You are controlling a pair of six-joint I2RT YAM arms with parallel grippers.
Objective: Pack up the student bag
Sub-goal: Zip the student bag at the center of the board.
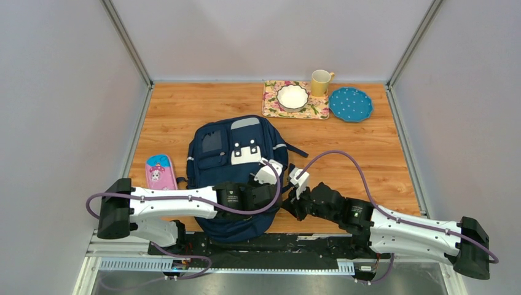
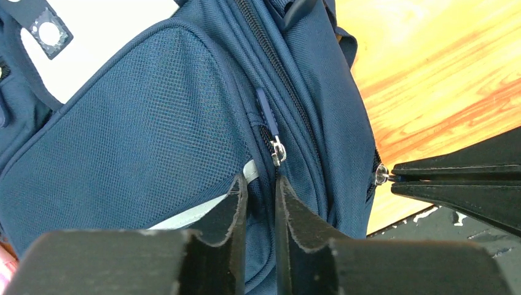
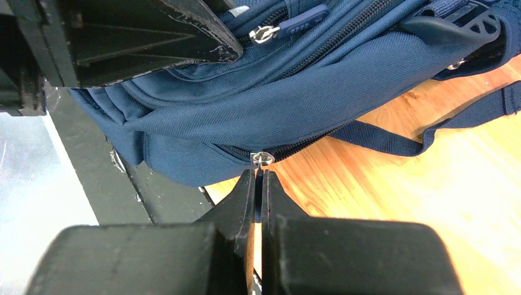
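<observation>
The student bag [image 1: 227, 153], navy blue, lies flat on the wooden table with its front pockets up. My left gripper [image 1: 271, 177] is at its right near side. In the left wrist view the left gripper [image 2: 261, 184] is closing just below a small zipper pull [image 2: 278, 149]. My right gripper [image 1: 297, 182] is beside it at the bag's edge. In the right wrist view the right gripper [image 3: 258, 176] is shut on the pull tab of the side zipper slider [image 3: 262, 159]. That zipper looks closed.
A pink pencil case [image 1: 160, 171] lies left of the bag. At the back are a floral mat [image 1: 270, 101] with a white bowl [image 1: 292, 96], a yellow mug [image 1: 320, 82] and a blue plate [image 1: 350, 104]. A bag strap [image 3: 393, 138] trails on the table.
</observation>
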